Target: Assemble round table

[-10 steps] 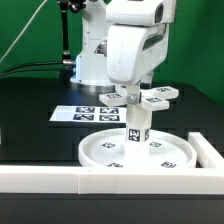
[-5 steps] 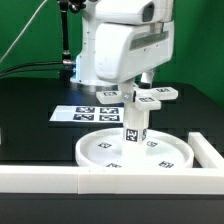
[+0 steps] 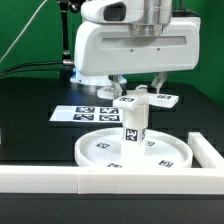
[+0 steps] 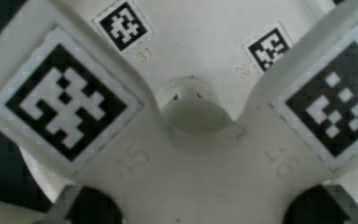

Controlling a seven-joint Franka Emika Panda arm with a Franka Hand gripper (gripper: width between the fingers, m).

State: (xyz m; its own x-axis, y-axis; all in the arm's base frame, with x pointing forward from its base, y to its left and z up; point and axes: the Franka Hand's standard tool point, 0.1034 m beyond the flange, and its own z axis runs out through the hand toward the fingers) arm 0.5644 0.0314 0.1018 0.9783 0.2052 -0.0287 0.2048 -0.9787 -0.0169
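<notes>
The round table's rimmed disc (image 3: pixel 136 150) lies on the black table (image 3: pixel 30 105), near the white wall (image 3: pixel 60 179). The post (image 3: pixel 134 124) stands upright on it. The cross-shaped piece (image 3: pixel 140 98) (image 4: pixel 179 100) sits atop the post, gripped by the gripper (image 3: pixel 139 84). Tags show patterns, with small numbers beside them.

Under the end effector (image 3: pixel 136 88), the cross-shaped piece (image 3: pixel 134 99), post (image 3: pixel 134 128) and round disc (image 3: pixel 136 150) look like smooth matt white plastic with printed black-and-white tags. The surface (image 3: pixel 30 110) around them is matt black; the arm's casing shines slightly.
</notes>
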